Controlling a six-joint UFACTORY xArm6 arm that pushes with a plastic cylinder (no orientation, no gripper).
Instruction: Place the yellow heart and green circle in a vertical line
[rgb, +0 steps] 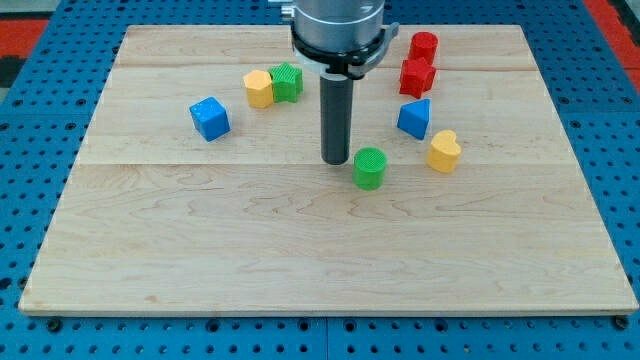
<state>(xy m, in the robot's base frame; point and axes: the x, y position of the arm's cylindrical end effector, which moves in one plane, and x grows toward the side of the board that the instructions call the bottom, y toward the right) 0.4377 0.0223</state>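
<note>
One yellow heart (444, 151) lies right of centre, and one green circle (369, 167) sits near it on its left and slightly lower, the two apart. I carry no jaws, so nothing is grasped. My tip (335, 160) stands just left of the green circle, very close; whether it touches I cannot tell. The heart lies farther right, beyond the circle. Eight blocks in all: a blue triangular block (414, 118) just above the heart, two red blocks (424, 46) (416, 76) stacked up the frame's upper right, a yellow hexagon (258, 88) touching a second green block (286, 81) at upper left, and one blue cube (210, 118) farther left on the wooden board (200, 250).
</note>
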